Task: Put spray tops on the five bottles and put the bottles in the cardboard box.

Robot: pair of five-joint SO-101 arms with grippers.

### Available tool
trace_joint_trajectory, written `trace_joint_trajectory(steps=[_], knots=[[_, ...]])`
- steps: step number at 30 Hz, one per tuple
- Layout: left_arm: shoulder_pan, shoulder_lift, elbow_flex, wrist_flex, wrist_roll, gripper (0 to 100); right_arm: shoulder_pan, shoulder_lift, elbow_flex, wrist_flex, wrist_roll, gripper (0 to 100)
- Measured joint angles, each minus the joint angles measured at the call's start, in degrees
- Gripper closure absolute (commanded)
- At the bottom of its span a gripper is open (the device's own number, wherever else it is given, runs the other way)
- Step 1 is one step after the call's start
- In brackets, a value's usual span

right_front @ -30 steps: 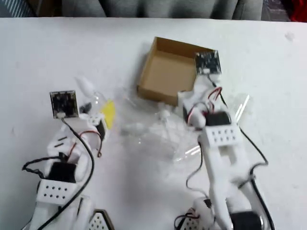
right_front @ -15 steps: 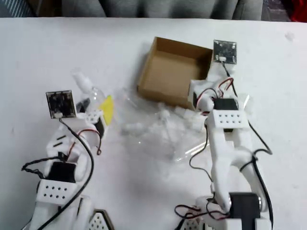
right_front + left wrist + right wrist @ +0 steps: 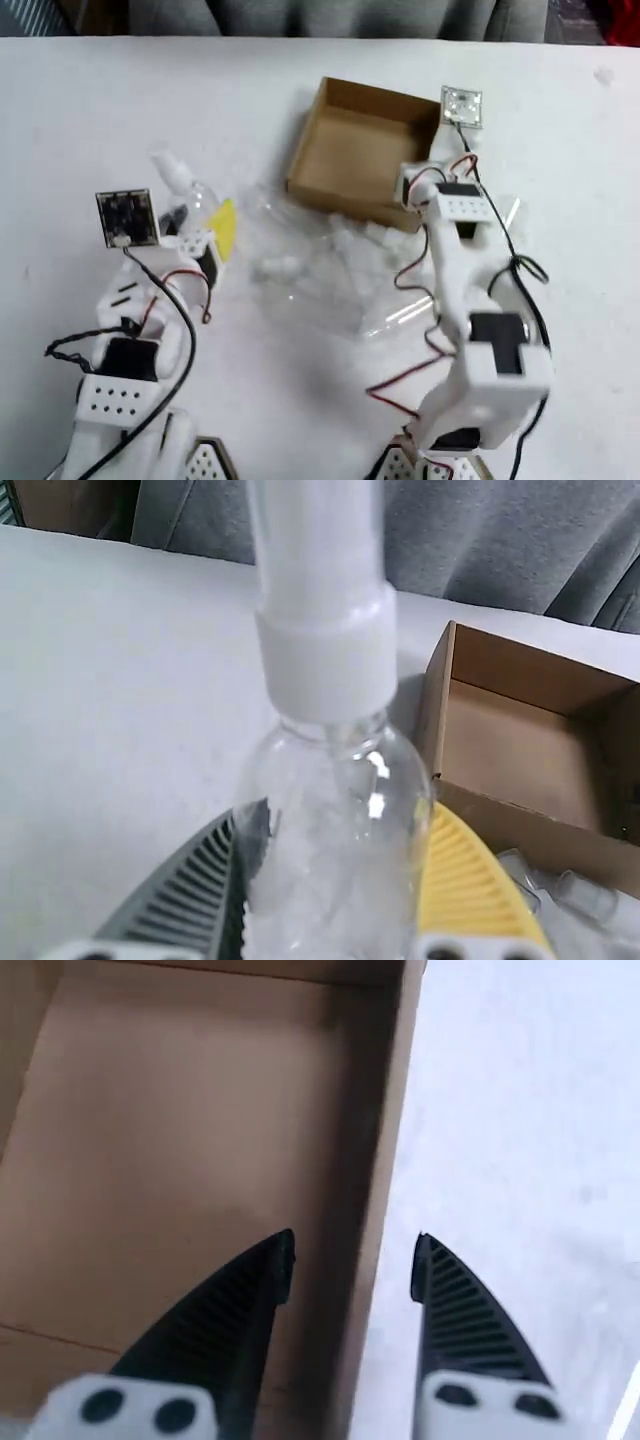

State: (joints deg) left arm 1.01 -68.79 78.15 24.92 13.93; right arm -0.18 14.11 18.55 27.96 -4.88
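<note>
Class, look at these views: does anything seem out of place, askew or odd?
The right gripper hangs open over the cardboard box wall, one fingertip on the inner side, one on the outer. The box sits skewed to the table edge, and clear bottles lie jumbled beside it.

no readable text, labels, numbers or signs anywhere

high view: fixed overhead, looking down on table (image 3: 250, 70); cardboard box (image 3: 350, 150) upper centre.
left wrist view: low, close behind bottle (image 3: 330, 820), facing the cardboard box.
right wrist view: close above cardboard box wall.
shared: cardboard box, all three.
</note>
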Motion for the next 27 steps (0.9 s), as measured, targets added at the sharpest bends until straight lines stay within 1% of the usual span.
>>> trace_joint_trajectory(steps=[2,4,6,8,10,18,22,27], knots=[[0.0,0.0,0.0,0.0,0.0,98,0.0,4.2,-3.9,1.9,0.0,86.3],[0.0,0.0,0.0,0.0,0.0,98,-0.6,7.7,-8.4,6.2,0.5,92.6],[0.0,0.0,0.0,0.0,0.0,98,-1.4,10.5,-13.3,11.6,4.6,98.8],[0.0,0.0,0.0,0.0,0.0,98,-1.9,12.8,-17.5,16.0,9.6,97.7],[0.0,0.0,0.0,0.0,0.0,98,-2.5,14.1,-19.5,18.2,13.6,98.1],[0.0,0.0,0.0,0.0,0.0,98,-6.2,14.2,-20.3,21.2,24.8,98.1],[0.0,0.0,0.0,0.0,0.0,98,-6.6,13.5,-19.3,21.2,27.6,98.1],[0.0,0.0,0.0,0.0,-0.1,98,-7.2,7.8,-11.8,20.4,29.4,98.1]])
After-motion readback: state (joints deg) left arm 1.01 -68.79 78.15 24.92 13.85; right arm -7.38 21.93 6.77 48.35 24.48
